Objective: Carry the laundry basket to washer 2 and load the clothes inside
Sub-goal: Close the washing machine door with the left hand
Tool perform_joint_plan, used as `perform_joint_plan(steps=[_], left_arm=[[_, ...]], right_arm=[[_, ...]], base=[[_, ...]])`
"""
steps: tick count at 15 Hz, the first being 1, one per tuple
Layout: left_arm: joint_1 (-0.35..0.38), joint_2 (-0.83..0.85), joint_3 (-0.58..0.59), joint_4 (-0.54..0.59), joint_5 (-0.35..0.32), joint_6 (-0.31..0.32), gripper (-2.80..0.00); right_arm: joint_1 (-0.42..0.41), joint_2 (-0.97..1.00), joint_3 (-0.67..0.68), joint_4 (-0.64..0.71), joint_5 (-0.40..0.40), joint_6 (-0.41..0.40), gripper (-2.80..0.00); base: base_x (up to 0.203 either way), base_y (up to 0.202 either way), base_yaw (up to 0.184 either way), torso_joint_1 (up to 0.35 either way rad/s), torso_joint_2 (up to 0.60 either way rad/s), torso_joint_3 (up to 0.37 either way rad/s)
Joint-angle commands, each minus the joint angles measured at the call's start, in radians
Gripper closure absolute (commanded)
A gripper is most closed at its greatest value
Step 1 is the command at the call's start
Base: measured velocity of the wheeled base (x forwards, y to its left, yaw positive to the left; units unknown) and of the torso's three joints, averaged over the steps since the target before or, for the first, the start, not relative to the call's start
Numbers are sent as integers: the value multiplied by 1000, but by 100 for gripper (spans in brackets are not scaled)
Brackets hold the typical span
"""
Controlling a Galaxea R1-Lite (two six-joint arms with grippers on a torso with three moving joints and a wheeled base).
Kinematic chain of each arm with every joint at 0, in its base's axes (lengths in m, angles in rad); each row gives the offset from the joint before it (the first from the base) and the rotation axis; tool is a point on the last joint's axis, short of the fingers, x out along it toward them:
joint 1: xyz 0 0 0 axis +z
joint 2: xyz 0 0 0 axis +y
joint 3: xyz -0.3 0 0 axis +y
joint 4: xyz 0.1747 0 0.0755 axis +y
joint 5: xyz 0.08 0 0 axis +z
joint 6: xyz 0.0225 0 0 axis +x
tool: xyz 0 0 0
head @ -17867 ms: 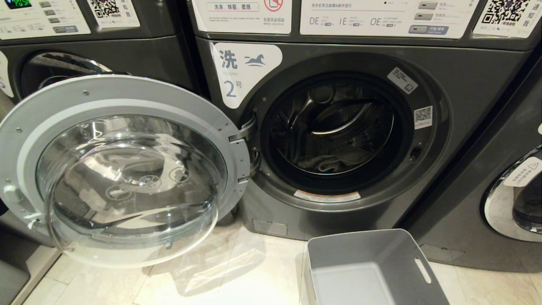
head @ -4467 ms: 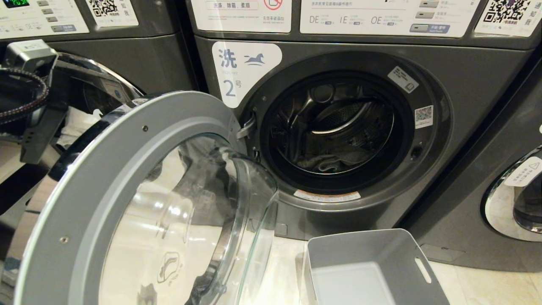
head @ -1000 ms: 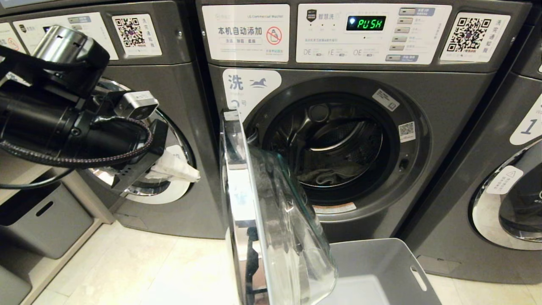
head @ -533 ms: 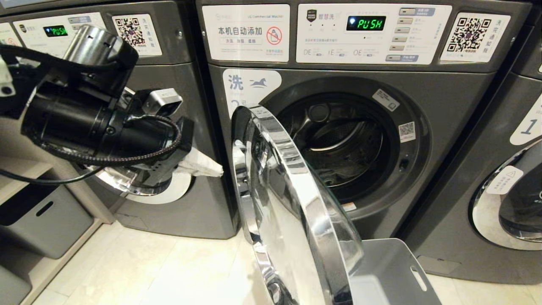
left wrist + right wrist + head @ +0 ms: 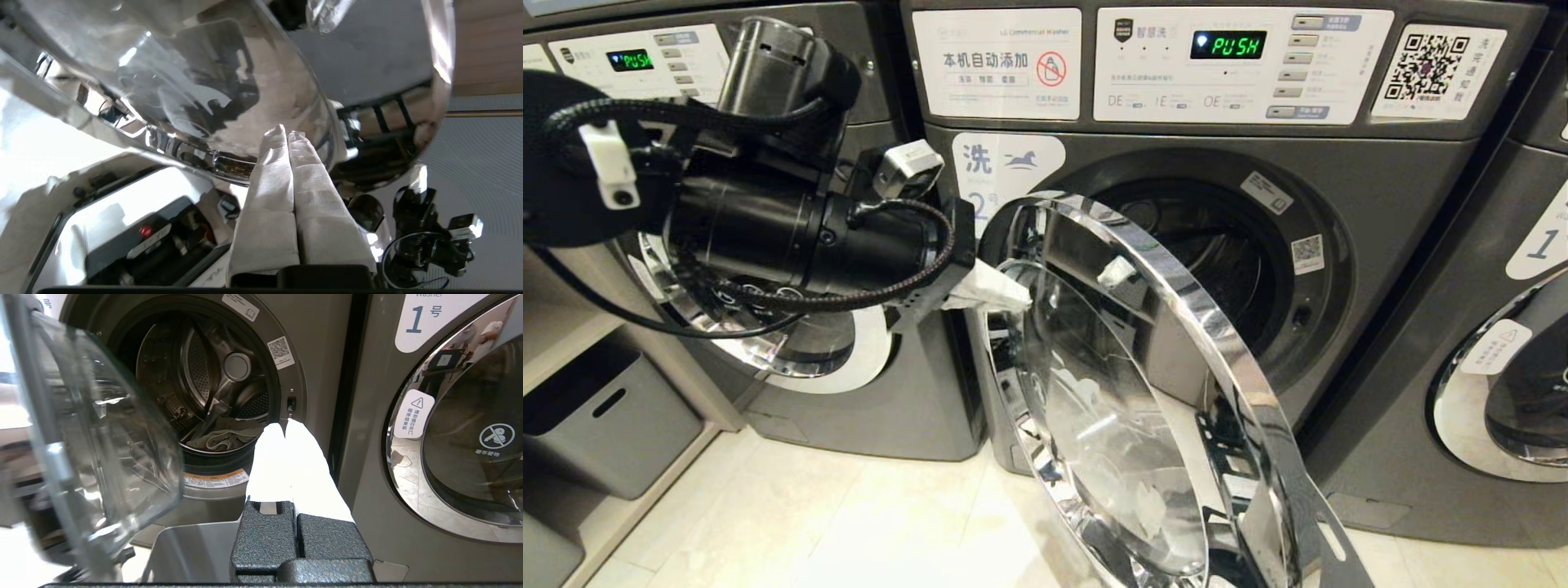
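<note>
Lying low in the drum of washer 2, the clothes show only in the right wrist view; in the head view the half-swung door covers that part of the opening, and only the blue 2 label and the upper rim of the washer are plain. The laundry basket stands on the floor right under the opening in the right wrist view, while the head view gives just a sliver of its wall with the slot handle at 5 o'clock, behind the door's chrome ring.

The left gripper has its white-wrapped fingers pressed together, holding nothing, their tips on the door's outer glass; the left wrist view shows this contact close up. The right gripper is likewise closed and empty, hanging above the basket and pointing toward the washer front.

1 second ago the door stood nearly edge-on, with the drum and clothes visible past it and the left gripper over at 9 o'clock in front of the neighbouring machine; now the door has swung farther toward closing and the gripper has come across to it.

Around: another washer at 9 o'clock, washer 1 at 3 o'clock, a grey bin on a low shelf at 8 o'clock, and a green PUSH display at 12 o'clock.
</note>
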Motion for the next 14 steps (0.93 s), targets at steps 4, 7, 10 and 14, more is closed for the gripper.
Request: perform_joint_plan(steps=[4, 7, 10, 14], left_arm=[[-93, 39, -13, -88, 60, -15, 0], [-123, 51, -61, -98, 70, -53, 0], [-175, 78, -82, -99, 165, -69, 0], [-186, 90, -109, -94, 187, -73, 0]], right_arm=[[0, 2, 40, -2, 1, -1, 0], [0, 2, 40, 1, 1, -2, 0], [0, 19, 25, 53, 30, 32, 0], [-1, 51, -265, 472, 315, 165, 0]], base=[[0, 0, 0, 0, 0, 0], [0, 0, 0, 0, 0, 0], [0, 0, 0, 0, 0, 0], [0, 0, 0, 0, 0, 0]])
